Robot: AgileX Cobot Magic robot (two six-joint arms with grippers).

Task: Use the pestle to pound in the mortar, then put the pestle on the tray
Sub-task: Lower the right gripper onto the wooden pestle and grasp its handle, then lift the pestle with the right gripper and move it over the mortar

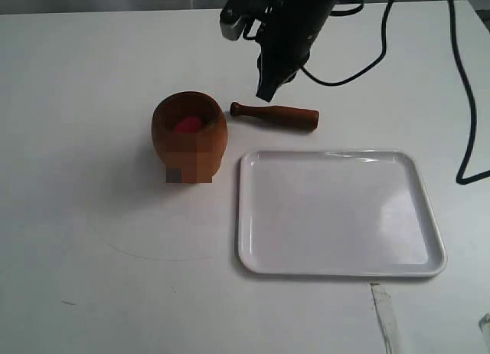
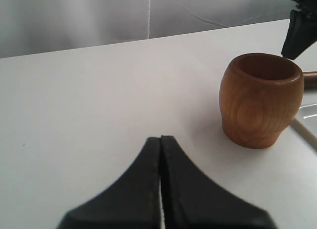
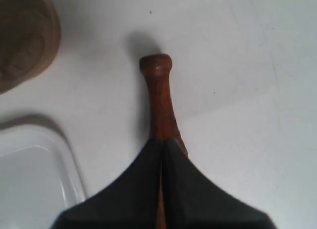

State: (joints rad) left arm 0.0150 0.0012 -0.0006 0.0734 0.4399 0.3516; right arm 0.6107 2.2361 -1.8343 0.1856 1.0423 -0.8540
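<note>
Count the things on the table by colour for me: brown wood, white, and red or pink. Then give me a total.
Brown wood: 2, the mortar and the pestle
White: 1, the tray
Red-pink: 1, the lump inside the mortar
Total: 4

Plain white matte tabletop (image 1: 92, 293)
A translucent strip of tape (image 1: 385, 319) lies flat on it; a faint curved scuff line (image 1: 153, 256) marks it.
</note>
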